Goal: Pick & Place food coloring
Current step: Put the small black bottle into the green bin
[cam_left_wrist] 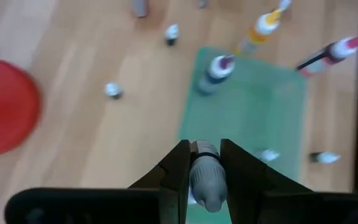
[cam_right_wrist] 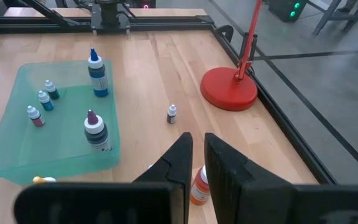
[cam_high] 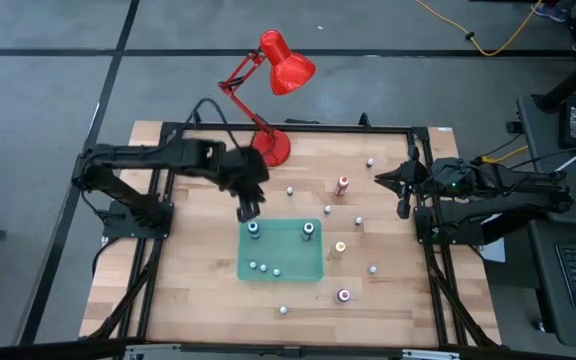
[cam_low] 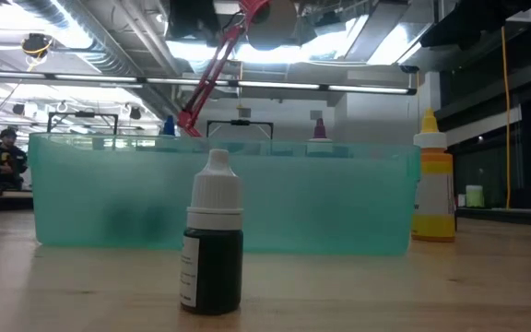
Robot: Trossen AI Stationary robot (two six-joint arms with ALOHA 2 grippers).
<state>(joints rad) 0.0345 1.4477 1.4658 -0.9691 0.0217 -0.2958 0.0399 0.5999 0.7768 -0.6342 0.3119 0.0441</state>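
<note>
My left gripper [cam_high: 248,211] hangs above the table by the far left corner of the green tray [cam_high: 293,268] and is shut on one small food coloring bottle [cam_left_wrist: 205,177]. Several more small bottles and two taller ones [cam_high: 253,231] [cam_high: 308,231] stand in the tray. Others stand loose on the wood: red [cam_high: 342,185], yellow-orange [cam_high: 339,247], pink-purple [cam_high: 344,295], and a dark one [cam_low: 214,242] near the front edge. My right gripper [cam_high: 403,207] waits slightly open at the table's right side, above a red-orange bottle [cam_right_wrist: 199,185]. My left gripper pinches the little bottle's sides [cam_left_wrist: 197,167] between its two fingers [cam_left_wrist: 178,177], coming at it slanting from above. The bottle is lifted clear of the table, above the tray's edge, its pale rounded end [cam_left_wrist: 209,194] toward the wrist.
A red desk lamp stands at the far middle, its round base [cam_high: 273,146] close behind my left gripper. A black frame [cam_high: 298,128] runs around the table. Loose small bottles [cam_high: 291,190] [cam_high: 373,269] dot the wood between tray and right arm.
</note>
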